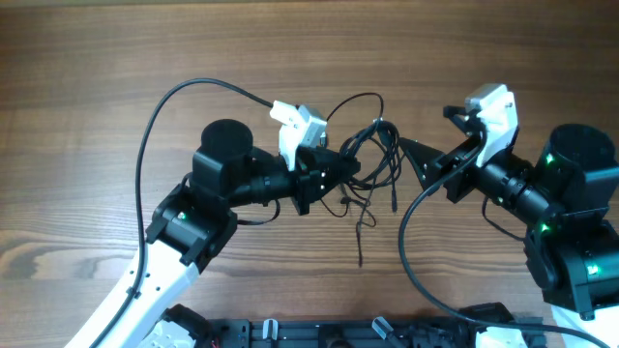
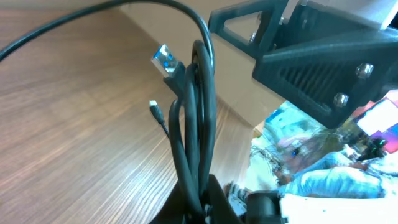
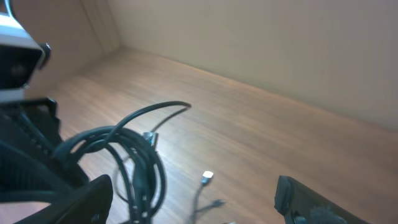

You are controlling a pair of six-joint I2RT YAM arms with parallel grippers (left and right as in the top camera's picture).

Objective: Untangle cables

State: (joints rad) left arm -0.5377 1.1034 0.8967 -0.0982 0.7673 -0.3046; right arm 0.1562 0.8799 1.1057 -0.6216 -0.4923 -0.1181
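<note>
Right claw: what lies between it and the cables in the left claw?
Overhead view: no strip of bare table separates the open right claw from the cables the left claw grips.

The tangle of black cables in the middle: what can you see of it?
The cables are thin, glossy black loops bunched together, pinched by the left gripper over the wooden table. A blue-tipped USB plug and a smaller plug stick out; loose ends trail toward the wood. The right gripper stands open beside them.

Glossy black rubbery cables (image 2: 199, 124) on matt wood-grain table (image 1: 97, 58)
</note>
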